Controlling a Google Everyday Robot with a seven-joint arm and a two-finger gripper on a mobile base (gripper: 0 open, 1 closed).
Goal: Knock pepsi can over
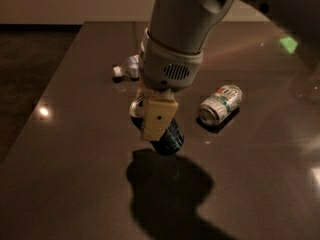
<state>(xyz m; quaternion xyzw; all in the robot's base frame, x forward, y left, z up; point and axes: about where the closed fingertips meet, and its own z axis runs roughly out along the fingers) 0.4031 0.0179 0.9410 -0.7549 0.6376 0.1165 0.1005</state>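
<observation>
My claw [159, 126] hangs low over the middle of a dark, glossy counter [75, 184], reaching down from the top of the scene on a pale arm [182, 19] that ends in a white ribbed wrist collar [170, 71] with a small vent grille. The pepsi can [172, 138] is right at the claw's fingers. The can is tilted rather than upright, with its silver top showing to the left of the claw and its dark blue body showing at the claw's lower right. The claw covers the can's middle, so I cannot tell whether the claw is spread, pressed together or pinching the can. I also cannot tell whether the can's lower end rests on the counter. To the right, well apart from the pepsi can, a silver, green and white can [220, 105] lies on its side, its end facing near and left. On the far side, partly hidden behind my wrist, a clear bottle [127, 70] lies flat with its white cap pointing left. A broad shadow [170, 189] spreads across the counter just near of the claw. A small bright glint [44, 112] shows at the counter's left, and a green reflection [289, 44] at its far right.
</observation>
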